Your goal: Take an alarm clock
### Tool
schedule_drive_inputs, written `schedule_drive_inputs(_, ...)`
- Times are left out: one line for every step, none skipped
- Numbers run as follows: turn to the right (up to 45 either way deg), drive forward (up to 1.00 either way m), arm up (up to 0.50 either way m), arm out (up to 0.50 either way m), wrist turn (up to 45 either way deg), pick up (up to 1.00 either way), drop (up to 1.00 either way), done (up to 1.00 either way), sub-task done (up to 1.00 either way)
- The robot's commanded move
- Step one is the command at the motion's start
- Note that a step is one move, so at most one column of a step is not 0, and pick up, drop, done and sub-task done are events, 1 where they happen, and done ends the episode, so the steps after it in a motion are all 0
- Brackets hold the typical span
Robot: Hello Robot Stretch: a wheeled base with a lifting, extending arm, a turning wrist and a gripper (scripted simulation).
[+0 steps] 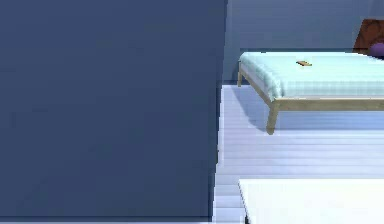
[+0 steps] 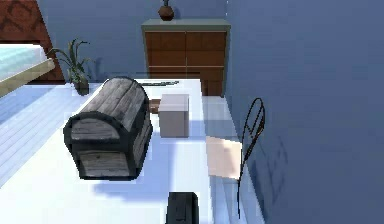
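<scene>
alarm clock (image 2: 182,208) i cannot make out; this small dark box near the grey wooden domed chest (image 2: 110,125) on the white table (image 2: 196,150) is my own arm; gripper state i cannot tell.

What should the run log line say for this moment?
forward: blue wall, bed with small yellow thing on it | side: table bearing chest and white box, chair beside, dresser behind
</scene>
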Motion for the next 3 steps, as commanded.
schedule_drive_inputs(0.0, 0.00, 0.00, 0.00, 0.0, 1.00, 0.00, 0.00, 0.00)
schedule_drive_inputs(0.0, 0.00, 0.10, 0.00, 0.0, 0.00, 0.00, 0.00, 0.00)
schedule_drive_inputs(0.0, 0.00, 0.00, 0.00, 0.0, 0.00, 0.00, 1.00, 0.00)
